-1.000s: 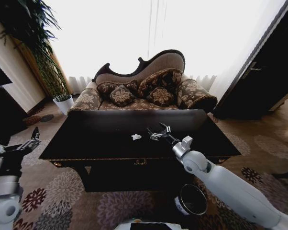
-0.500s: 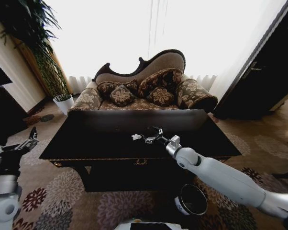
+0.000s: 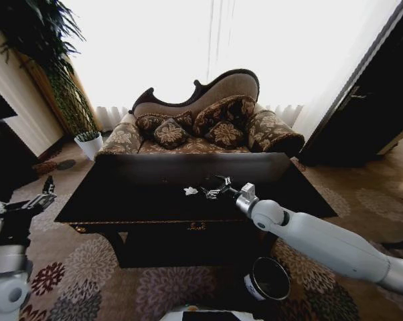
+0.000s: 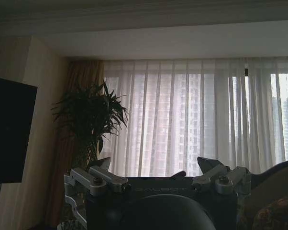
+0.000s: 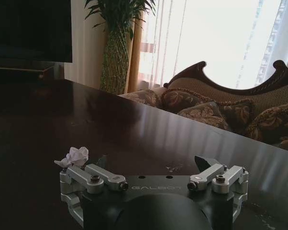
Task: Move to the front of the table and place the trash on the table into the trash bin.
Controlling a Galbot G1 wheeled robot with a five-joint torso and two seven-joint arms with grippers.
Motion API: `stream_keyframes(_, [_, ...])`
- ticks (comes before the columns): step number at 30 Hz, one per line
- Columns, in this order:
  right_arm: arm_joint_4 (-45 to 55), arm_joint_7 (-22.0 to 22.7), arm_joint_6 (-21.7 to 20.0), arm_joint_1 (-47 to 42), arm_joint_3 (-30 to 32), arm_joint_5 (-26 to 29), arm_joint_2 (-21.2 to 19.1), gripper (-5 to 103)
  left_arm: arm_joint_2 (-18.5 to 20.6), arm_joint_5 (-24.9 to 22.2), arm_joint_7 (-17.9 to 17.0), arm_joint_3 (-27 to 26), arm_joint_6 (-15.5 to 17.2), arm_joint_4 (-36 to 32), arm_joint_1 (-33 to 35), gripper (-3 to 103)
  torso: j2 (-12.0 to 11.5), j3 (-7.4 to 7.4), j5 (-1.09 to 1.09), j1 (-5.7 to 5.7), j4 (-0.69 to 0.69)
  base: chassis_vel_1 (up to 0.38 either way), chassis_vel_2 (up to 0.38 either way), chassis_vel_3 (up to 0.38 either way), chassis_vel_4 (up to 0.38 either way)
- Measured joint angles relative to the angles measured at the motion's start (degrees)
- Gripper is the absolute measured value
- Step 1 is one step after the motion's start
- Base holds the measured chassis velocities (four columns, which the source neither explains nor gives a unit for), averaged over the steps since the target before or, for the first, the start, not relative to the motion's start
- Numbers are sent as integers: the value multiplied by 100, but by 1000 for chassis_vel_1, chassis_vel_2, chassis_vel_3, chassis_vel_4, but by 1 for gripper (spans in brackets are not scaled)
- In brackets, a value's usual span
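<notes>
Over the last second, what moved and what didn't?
The right gripper swung left across the table toward the paper wad, then held near it, fingers open and nothing grasped. The wad has not shifted. The left gripper stayed parked at the robot's left side, and the trash bin stayed on the floor in front of the table.

The right gripper (image 3: 213, 187) has slid across the table (image 3: 121, 200) from near its middle toward the crumpled white paper wad (image 3: 191, 191), then eased a touch back toward the far edge; its fingers are spread, one tip just beside the wad. The right forearm has swung to a flatter slant over the front edge
</notes>
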Motion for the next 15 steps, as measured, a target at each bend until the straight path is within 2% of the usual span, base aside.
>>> stream_keyframes(6, [194,79,-95,249,-311,566,-37,100,-38,72,0,67,0,-41,13,100,1,0,-1,0,0,0,0,0,0])
stream_keyframes(15, [57,30,-101,803,-1011,859,224,100,-50,158,3,54,-19,-16,39,100,0,0,0,0,0,0,0,0,0])
